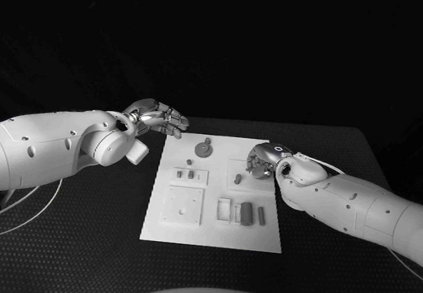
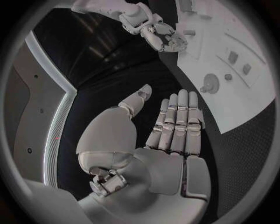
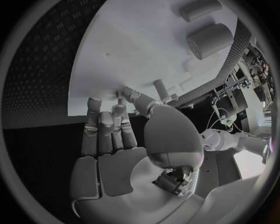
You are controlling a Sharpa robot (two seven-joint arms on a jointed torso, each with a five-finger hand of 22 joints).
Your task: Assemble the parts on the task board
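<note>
Risk: right hand (image 1: 264, 159) could knock the small peg (image 3: 161, 88) near its fingertips if it sweeps too fast; that's a guess. Task board (image 1: 213, 235) lies centre frame, parts (image 1: 244, 212) on lower-mid board. Right hand over board's right edge, thumb and finger closed on a small part. Left hand (image 1: 158, 118) upper left off the board, fingers straight, holds nothing.

Board centre crowded w/ parts; table strips either side open.
Task board (image 1: 213, 235) near edge bare, free approach from front. Left hand (image 1: 158, 120) hovers off board's far-left corner, fingers apart, over bare table (image 1: 79, 245). Right hand (image 1: 263, 159) sits over board's right-hand far area, blocking it. Round part (image 1: 204, 148) and upright cylinders (image 1: 247, 212) stand as obstacles mid-board.
</note>
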